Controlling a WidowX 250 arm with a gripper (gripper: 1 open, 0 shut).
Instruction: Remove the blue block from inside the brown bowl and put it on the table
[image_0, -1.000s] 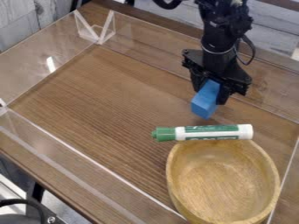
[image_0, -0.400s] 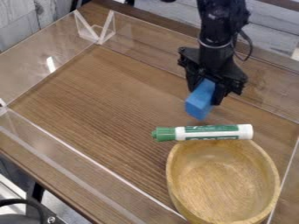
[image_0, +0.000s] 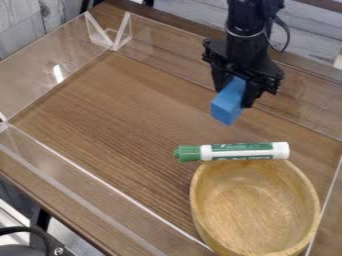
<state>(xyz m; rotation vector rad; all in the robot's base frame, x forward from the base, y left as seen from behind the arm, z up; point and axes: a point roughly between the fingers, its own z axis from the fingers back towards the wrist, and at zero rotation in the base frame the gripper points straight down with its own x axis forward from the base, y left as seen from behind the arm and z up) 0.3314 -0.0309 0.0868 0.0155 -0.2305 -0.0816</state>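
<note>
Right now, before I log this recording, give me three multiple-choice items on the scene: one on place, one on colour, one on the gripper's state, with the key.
1. Where is the blue block?
A) Inside the bowl
B) Outside the bowl, at the gripper
C) Under the marker

2. What colours is the marker?
A) Green and white
B) Red and black
C) Yellow and blue

3. What is the gripper's state?
A) Wide open with nothing in it
B) Resting inside the bowl
C) Closed on the block

1: B, the blue block shows beyond the marker, away from the brown bowl.
2: A, the marker has a white barrel with green at its end and in its print.
3: C, the gripper has its fingers against the block's upper part.
</note>
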